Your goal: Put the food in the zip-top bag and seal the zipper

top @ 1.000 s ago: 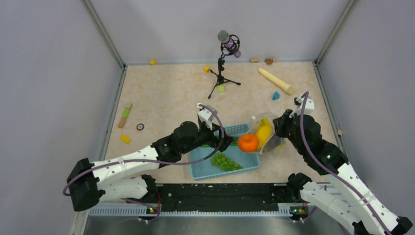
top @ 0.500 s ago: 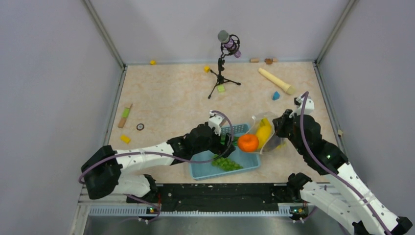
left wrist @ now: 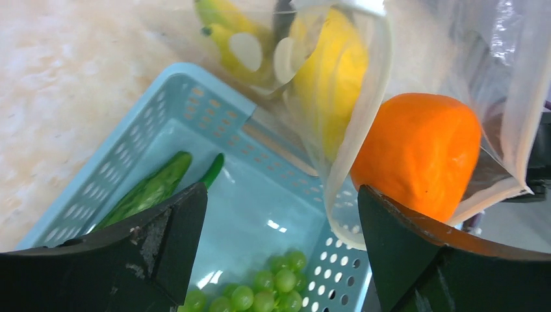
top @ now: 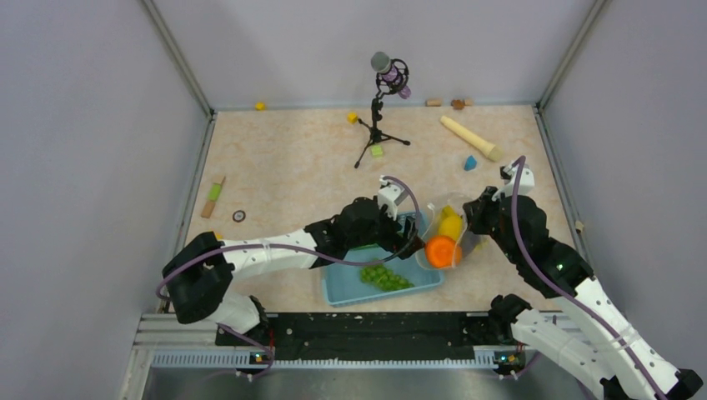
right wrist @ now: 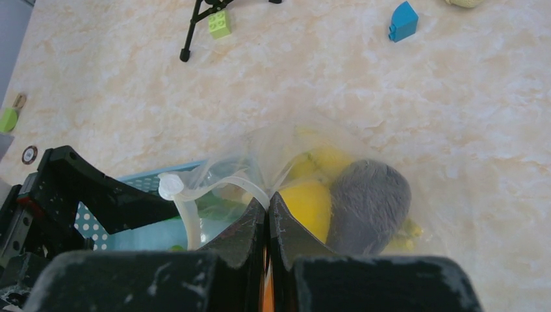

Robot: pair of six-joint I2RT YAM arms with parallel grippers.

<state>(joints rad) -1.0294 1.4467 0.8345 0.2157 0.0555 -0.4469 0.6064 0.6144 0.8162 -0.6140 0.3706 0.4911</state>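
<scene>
You are in the loading step, with sealing some way off. Your right gripper (right wrist: 268, 198) has its fingers shut on the upper edge of the zip-top bag (left wrist: 500, 97), holding its mouth lifted over the right end of the blue basket (left wrist: 130, 153) on the desk (top: 275, 167). Your left gripper (left wrist: 279, 195) hovers just in front of that mouth with its fingers spread wide and nothing between them.

The orange (left wrist: 419, 153) sits right at the opening, inside the plastic but not deep. The banana (left wrist: 227, 26) and the yellow oval fruit (left wrist: 331, 71) lie further in. A dark lump beside them in the right wrist view may be the eggplant, though I can't be sure. The green grapes (left wrist: 266, 289) and the cucumber (left wrist: 153, 188) lie in the basket, and the zipper (left wrist: 333, 195) hangs open.

Next, I'd send the left arm down into the basket for the grapes (a loose cluster, so close low around them). The right fingers must hold the mouth open.
</scene>
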